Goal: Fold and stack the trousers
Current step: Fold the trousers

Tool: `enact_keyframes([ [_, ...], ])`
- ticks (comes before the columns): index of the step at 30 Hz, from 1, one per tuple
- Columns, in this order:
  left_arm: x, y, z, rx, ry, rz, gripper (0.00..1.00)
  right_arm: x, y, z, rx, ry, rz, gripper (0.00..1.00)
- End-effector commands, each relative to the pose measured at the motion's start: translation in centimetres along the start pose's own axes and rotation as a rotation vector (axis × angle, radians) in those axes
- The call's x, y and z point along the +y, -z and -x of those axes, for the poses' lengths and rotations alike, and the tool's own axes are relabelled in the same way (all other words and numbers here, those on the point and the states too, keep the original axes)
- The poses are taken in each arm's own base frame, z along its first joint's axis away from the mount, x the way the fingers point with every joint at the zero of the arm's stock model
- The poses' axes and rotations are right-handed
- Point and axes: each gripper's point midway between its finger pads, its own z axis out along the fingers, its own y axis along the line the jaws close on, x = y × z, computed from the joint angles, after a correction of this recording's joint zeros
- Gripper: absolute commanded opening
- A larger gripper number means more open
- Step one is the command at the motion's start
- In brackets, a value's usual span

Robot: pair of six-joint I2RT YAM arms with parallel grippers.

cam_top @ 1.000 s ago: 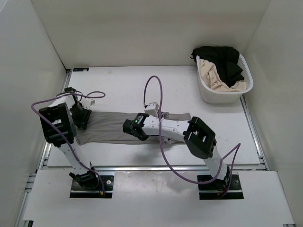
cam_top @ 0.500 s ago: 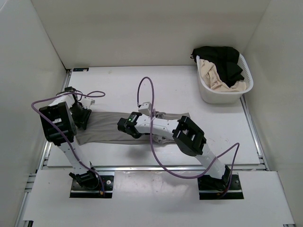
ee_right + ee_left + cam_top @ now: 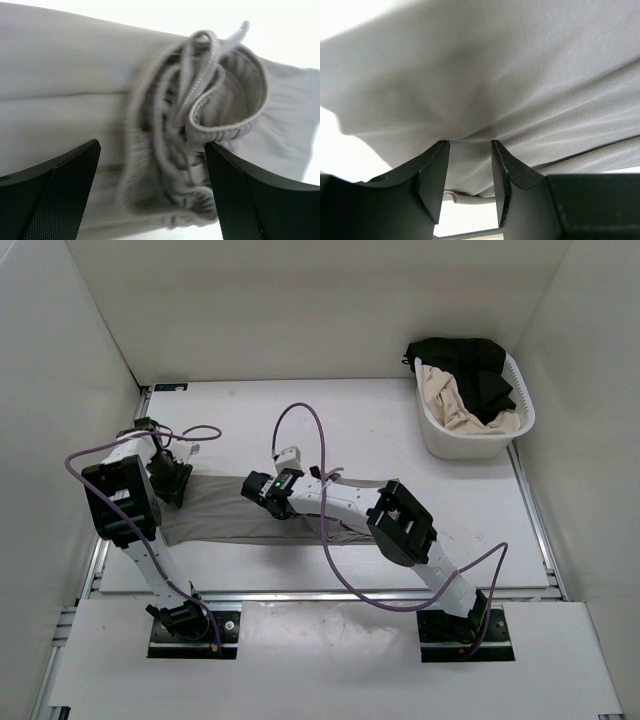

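Observation:
Grey trousers (image 3: 215,512) lie in a long band across the middle of the table. My left gripper (image 3: 170,483) is at their left end. In the left wrist view its fingers (image 3: 434,175) stand part open over the grey cloth (image 3: 495,75), and creases run into the left gripper (image 3: 470,145). My right gripper (image 3: 262,490) hangs over the middle of the band. In the right wrist view the right gripper (image 3: 151,145) stands wide open around the bunched waistband and drawcord (image 3: 200,115), which lies loose on the folded cloth (image 3: 60,75).
A white laundry basket (image 3: 460,445) stands at the back right, holding a black garment (image 3: 470,355) and a beige one (image 3: 450,400). Purple cables loop above both arms. White walls close in the table on three sides.
My right gripper carried the waistband end leftward over the trousers, then opened and let it go. The left gripper has stayed at the left end.

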Motion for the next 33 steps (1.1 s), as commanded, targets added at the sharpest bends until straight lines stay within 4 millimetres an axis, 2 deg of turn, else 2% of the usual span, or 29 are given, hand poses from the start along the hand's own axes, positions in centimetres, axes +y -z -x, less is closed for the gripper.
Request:
enact_keyframes([
  [1,0.4,1.6,1.9,-0.073,-0.008,0.010,0.51,1.8,4.9,5.7,-0.114,-0.020,0.252,0.90],
  [3,1.0,2.5,2.9,-0.097,-0.011,0.028,0.51,2.7,7.6,7.0,-0.147,-0.002,0.347,0.89],
  [6,1.4,4.7,4.7,-0.168,-0.020,0.038,0.52,1.9,10.5,8.8,-0.181,0.020,0.437,0.89],
  [7,0.9,5.7,5.5,-0.198,-0.035,0.028,0.52,1.7,11.3,9.2,-0.185,0.010,0.465,0.89],
  [8,0.6,6.7,6.5,-0.217,-0.052,0.026,0.52,0.9,12.5,9.5,-0.200,0.003,0.498,0.88],
  [9,0.3,8.1,7.0,-0.241,-0.065,0.042,0.53,0.3,12.9,9.5,-0.204,-0.001,0.501,0.88],
  [11,-0.4,9.4,7.9,-0.270,-0.125,0.032,0.53,-1.4,14.2,9.7,-0.222,-0.020,0.514,0.86],
  [12,-1.2,10.4,9.0,-0.292,-0.165,0.027,0.53,-2.5,13.9,9.3,-0.205,-0.013,0.497,0.84],
  [13,-2.2,11.2,8.6,-0.280,-0.190,-0.001,0.53,-3.3,13.2,8.3,-0.176,-0.016,0.477,0.81],
  [14,-2.8,12.0,8.9,-0.290,-0.236,-0.008,0.55,-5.4,13.0,8.7,-0.166,-0.092,0.455,0.77],
  [15,-3.7,12.9,9.7,-0.300,-0.275,-0.006,0.55,-6.7,12.3,8.2,-0.146,-0.127,0.436,0.74],
  [16,-4.2,13.8,9.9,-0.306,-0.299,-0.003,0.55,-7.9,11.4,7.2,-0.118,-0.151,0.420,0.72],
  [17,-5.2,14.7,9.4,-0.295,-0.331,-0.024,0.55,-10.1,9.5,5.2,-0.056,-0.183,0.404,0.71],
  [18,-6.4,15.8,10.3,-0.320,-0.373,-0.034,0.56,-10.9,8.7,4.3,-0.022,-0.227,0.404,0.71],
  [19,-7.5,16.9,10.4,-0.342,-0.399,-0.037,0.56,-13.2,7.9,4.8,-0.028,-0.305,0.411,0.71],
  [20,-8.6,17.4,10.7,-0.355,-0.430,-0.036,0.59,-13.7,6.2,2.1,0.033,-0.301,0.406,0.71],
  [21,-10.8,17.5,11.0,-0.375,-0.471,-0.077,0.59,-14.2,5.7,1.5,0.053,-0.327,0.423,0.74],
  [22,-14.8,17.2,10.8,-0.364,-0.589,-0.114,0.61,-15.0,5.2,1.8,0.059,-0.377,0.473,0.75],
  [24,-20.1,16.6,10.4,-0.354,-0.744,-0.186,0.63,-15.8,4.0,0.7,0.087,-0.387,0.479,0.75],
  [25,-25.0,15.8,9.7,-0.332,-0.863,-0.263,0.65,-16.4,2.9,0.0,0.102,-0.399,0.476,0.75],
  [27,-30.0,14.7,9.2,-0.321,-0.965,-0.380,0.65,-16.4,2.6,-0.7,0.122,-0.408,0.513,0.75],
  [28,-34.2,14.6,9.0,-0.348,-1.027,-0.466,0.65,-16.9,2.2,-0.8,0.122,-0.419,0.525,0.75],
  [30,-37.5,12.6,8.3,-0.316,-1.062,-0.542,0.65,-17.0,1.3,-1.4,0.128,-0.439,0.550,0.75],
  [31,-38.9,12.0,8.1,-0.312,-1.070,-0.564,0.65,-17.6,0.4,-1.5,0.137,-0.479,0.559,0.75],
  [32,-41.2,11.2,8.1,-0.334,-1.116,-0.585,0.65,-17.0,0.2,-1.9,0.154,-0.498,0.622,0.75],
  [33,-42.2,10.1,8.0,-0.325,-1.125,-0.594,0.65,-17.9,-0.6,-2.0,0.162,-0.535,0.616,0.75],
])
